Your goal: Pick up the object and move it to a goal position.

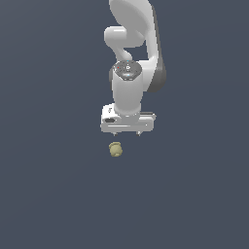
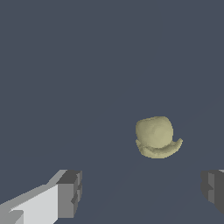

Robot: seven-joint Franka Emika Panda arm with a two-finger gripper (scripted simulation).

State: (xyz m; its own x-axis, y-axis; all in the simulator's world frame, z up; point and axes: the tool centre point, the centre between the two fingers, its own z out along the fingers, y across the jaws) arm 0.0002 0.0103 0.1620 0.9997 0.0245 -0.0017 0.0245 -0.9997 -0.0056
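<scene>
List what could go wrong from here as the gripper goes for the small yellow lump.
1. In the wrist view the object lies ahead of the open fingers, not between them; closing now would likely grab nothing.
2. The object is tiny beside the gripper and roundish, so an off-centre pinch may squirt it away.
3. Descending misaligned, a fingertip could land on it.

The white arm comes down from the far edge of the exterior view, its links folded one over another, and its wrist points straight down. The gripper hangs below the wrist, its wide white body level. In the wrist view the two dark grey fingertips stand far apart with a wide gap between them, gripping nothing.
</scene>
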